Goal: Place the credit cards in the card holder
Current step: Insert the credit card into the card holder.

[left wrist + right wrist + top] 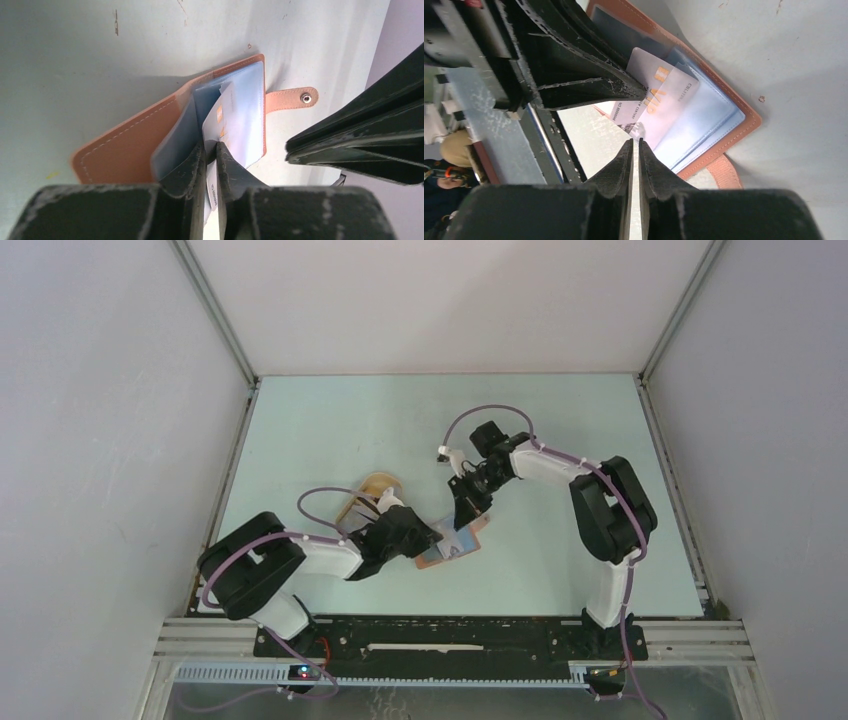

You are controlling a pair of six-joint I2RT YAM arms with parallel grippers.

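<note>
The holder [455, 542] lies open on the worktop [340, 430], between the two arms. The left fingers [192, 170] are narrow and grip a white card [222, 117]. Its long axis runs straight ahead of them into a blue slot [250, 110], and it is only partly inside. The right fingers [621, 167] are shut and clear of the card. I think the card must now slide deeper along this axis.

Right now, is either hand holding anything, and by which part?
Left hand pinches the white card by its outer end, other end tucked in the card holder. Right hand holds nothing I can see.
</note>
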